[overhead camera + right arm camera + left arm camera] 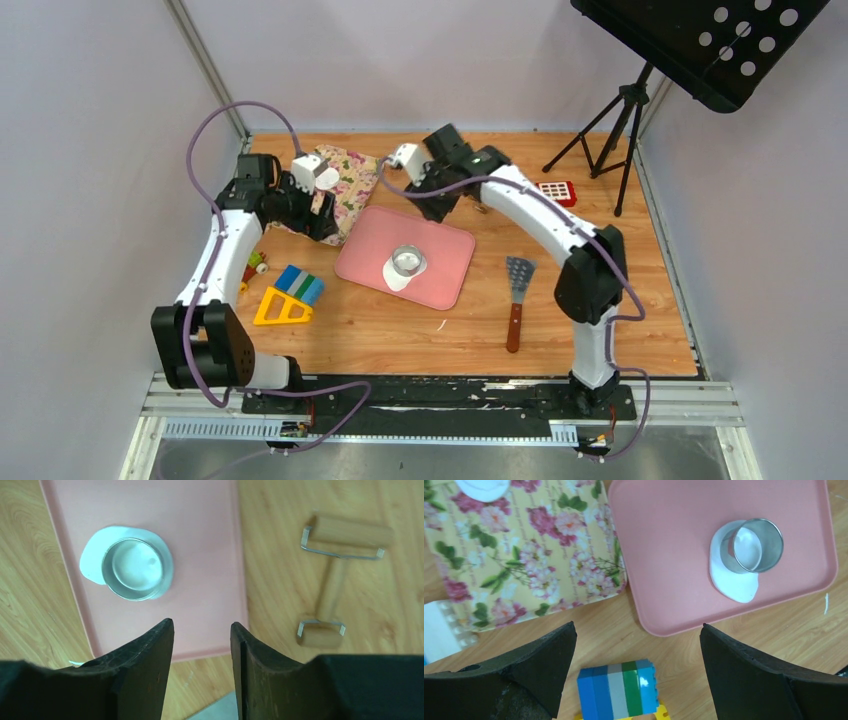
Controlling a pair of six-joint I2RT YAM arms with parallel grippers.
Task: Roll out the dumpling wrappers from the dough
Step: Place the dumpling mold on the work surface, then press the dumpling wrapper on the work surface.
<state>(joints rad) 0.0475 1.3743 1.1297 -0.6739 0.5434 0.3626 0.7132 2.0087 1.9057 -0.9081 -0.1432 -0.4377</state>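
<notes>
Dough: flat, irregular white sheet on the pink tray, near the tray's 6 o'clock edge in the top view. Metal ring cutter stands upright on the sheet's 12 o'clock end, dough showing inside the ring and spilling out toward 6–7 o'clock.

One dumpling wrapper, a round white disc, lies on the floral cloth at the tray's 10 o'clock, cut off by the frame edge.

Right gripper: above the tray's 12 o'clock edge, fingers a narrow gap apart, nothing between them.

Left gripper: above the cloth's near edge, fingers spread wide, empty.

Wooden double-ended roller lies on the table just off the tray, at 3 o'clock in the right wrist view. Slotted spatula is at the tray's 4 o'clock, striped toy block and yellow triangle at 8 o'clock, red grid piece at 2 o'clock.
</notes>
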